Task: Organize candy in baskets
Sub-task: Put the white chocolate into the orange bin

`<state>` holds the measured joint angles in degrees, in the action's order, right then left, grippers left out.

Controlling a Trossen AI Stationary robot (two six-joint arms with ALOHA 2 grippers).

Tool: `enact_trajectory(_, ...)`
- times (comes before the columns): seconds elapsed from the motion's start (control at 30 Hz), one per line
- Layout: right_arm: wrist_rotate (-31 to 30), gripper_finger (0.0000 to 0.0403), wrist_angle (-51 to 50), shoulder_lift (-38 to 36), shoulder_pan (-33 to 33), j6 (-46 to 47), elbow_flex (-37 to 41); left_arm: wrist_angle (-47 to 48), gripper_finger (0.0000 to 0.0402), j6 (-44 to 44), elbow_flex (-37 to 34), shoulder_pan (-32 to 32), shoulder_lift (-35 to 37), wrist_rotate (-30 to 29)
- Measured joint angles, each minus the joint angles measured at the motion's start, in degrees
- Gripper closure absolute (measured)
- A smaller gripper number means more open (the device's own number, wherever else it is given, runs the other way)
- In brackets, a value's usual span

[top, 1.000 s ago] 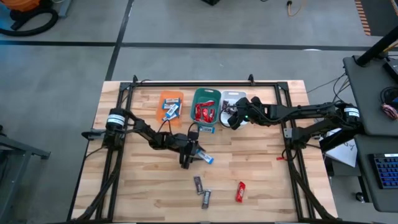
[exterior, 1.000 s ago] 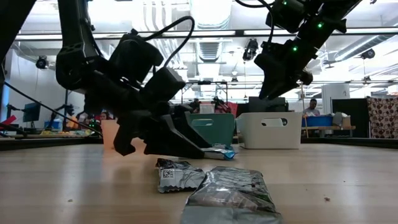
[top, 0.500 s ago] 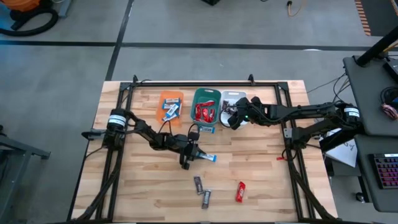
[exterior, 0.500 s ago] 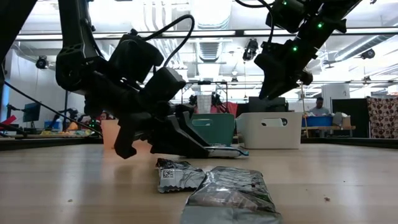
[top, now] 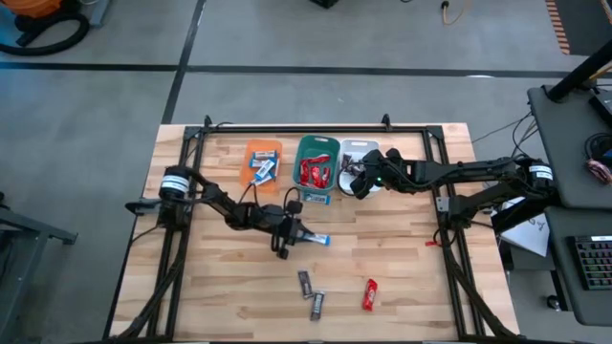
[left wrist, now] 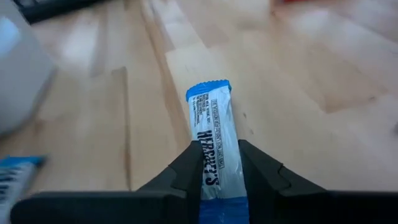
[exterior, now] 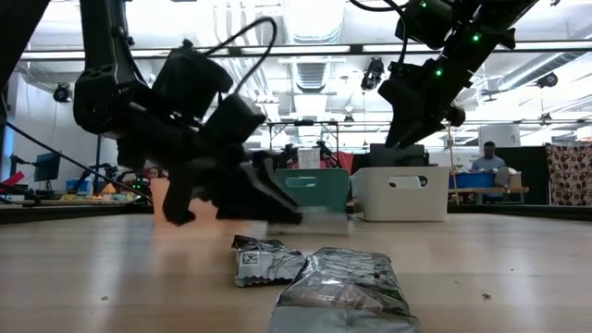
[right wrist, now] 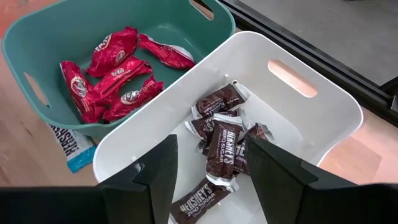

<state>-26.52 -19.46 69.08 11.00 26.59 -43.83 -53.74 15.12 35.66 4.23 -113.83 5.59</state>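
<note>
A blue-and-white candy bar [top: 316,240] lies mid-table with my left gripper [top: 298,236] shut on it; its far end [left wrist: 208,91] sticks out past the fingers. My right gripper [right wrist: 211,171] hangs open above the white basket [right wrist: 323,102], which holds dark-wrapped candy [right wrist: 224,140]. The teal basket [top: 316,145] holds red candy [right wrist: 118,68], and the orange basket [top: 262,148] holds blue-and-white bars. Another blue-and-white bar [top: 317,199] lies flat on the table against the teal basket's near side. My left gripper pinches the bar's two long sides [left wrist: 215,149] between its two fingers, over the bar's near half. The fingers come from the table's left, slanting down, and lie along the bar. I cannot tell whether the bar still touches the table.
Two dark candies [top: 304,282] [top: 316,305] and one red candy [top: 369,294] lie loose toward the table's near edge. The three baskets stand in a row at the far middle. Bare wood lies to the left and right of the loose candies.
My left gripper has shut on the blue-and-white bar, which stood skewed between its open fingers and now points straight out from them. The right arm has kept still.
</note>
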Motion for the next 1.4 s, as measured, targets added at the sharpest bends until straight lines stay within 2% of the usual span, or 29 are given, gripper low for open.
enact_trajectory(0.3, 0.68, 0.0223, -0.02, 0.00, 0.02, 0.02, 0.00, -0.88, 0.0335, 0.68, -2.00, -0.04, 6.98, -2.93)
enact_trajectory(0.53, 3.02, 0.0223, 0.00, 0.00, 0.02, 0.89, 0.00, 2.00, 0.0335, -0.67, -6.02, -0.52, 18.47, -10.90)
enact_trajectory(0.63, 3.02, 0.0223, 0.17, 0.00, 0.02, 1.05, 0.00, 5.84, 0.0335, -1.03, -8.24, -1.21, 25.00, -16.49)
enact_trajectory(0.83, 3.02, 0.0223, 0.30, 0.00, 0.02, 1.44, 0.00, 21.43, 0.0335, -3.58, -10.65, -4.14, 38.18, -33.90)
enact_trajectory(0.97, 3.02, 0.0223, 0.46, 0.00, 0.02, 1.76, 0.00, 32.66, 0.0335, -8.64, -11.64, -8.81, 43.95, -40.29)
enact_trajectory(1.07, 3.04, 0.0223, 0.44, 0.00, 0.02, 2.06, 0.00, 39.15, 0.0335, -12.37, -12.55, -13.78, 46.55, -42.26)
enact_trajectory(1.2, 3.02, 0.0223, 0.46, 0.00, 0.02, 2.08, 0.00, 42.44, 0.0335, -14.35, -12.98, -20.34, 48.12, -42.42)
enact_trajectory(1.4, 3.09, 0.0223, 0.44, 0.00, 0.00, 2.36, 0.00, 42.78, 0.0334, -14.28, -12.51, -26.05, 46.31, -38.29)
